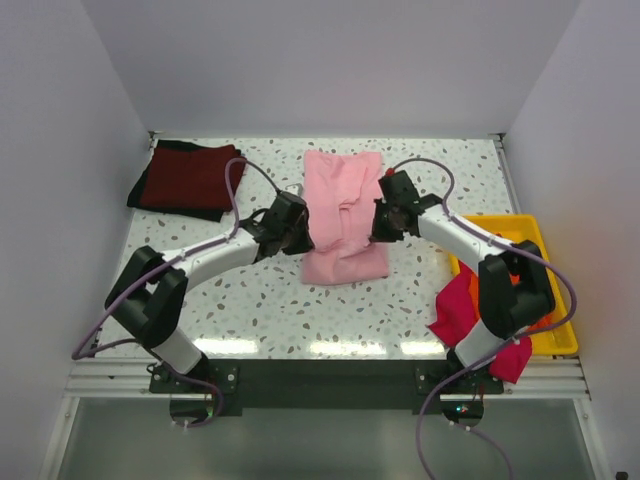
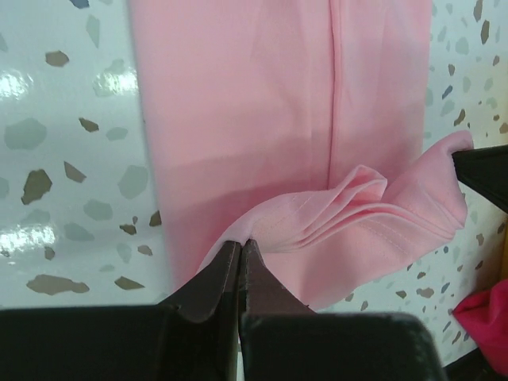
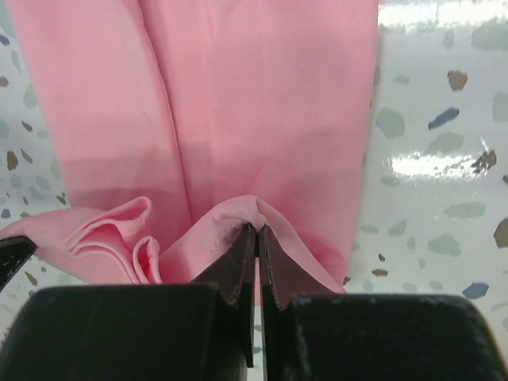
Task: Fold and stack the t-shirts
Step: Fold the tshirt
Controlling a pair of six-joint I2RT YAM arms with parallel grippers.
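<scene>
- The left pincer (image 2: 240, 246) is closed; its two dark fingers meet tip to tip on a raised fold of the pale pink t-shirt (image 2: 262, 119), at the bottom centre of the left wrist view.
- The right pincer (image 3: 255, 230) is closed the same way, with only a thin slit between its fingers, and it pinches a peak of the same pink cloth at the bottom centre of the right wrist view.
- Between the two grips the cloth is bunched in soft layered ripples. In each wrist view the tip of the other pincer shows at the frame's edge, touching the far end of that bunch.
- From above, the left pincer (image 1: 295, 232) sits at the pink shirt's left edge and the right pincer (image 1: 383, 225) at its right edge, facing each other across the middle of the garment.
- The pale pink t-shirt (image 1: 345, 215) lies as a tall narrow strip in the centre of the speckled tabletop (image 1: 250, 300), rumpled at mid-height and flat below.
- In the upper left of the overhead frame a folded dark maroon t-shirt (image 1: 195, 175) lies on a black t-shirt (image 1: 142, 192) whose edges show around it.
- At the right a yellow tray (image 1: 510, 228) sits on the tabletop; a magenta t-shirt (image 1: 460, 310) spills over its near left rim, with a bit of orange t-shirt (image 1: 473, 290) showing beside it, behind the right arm.
</scene>
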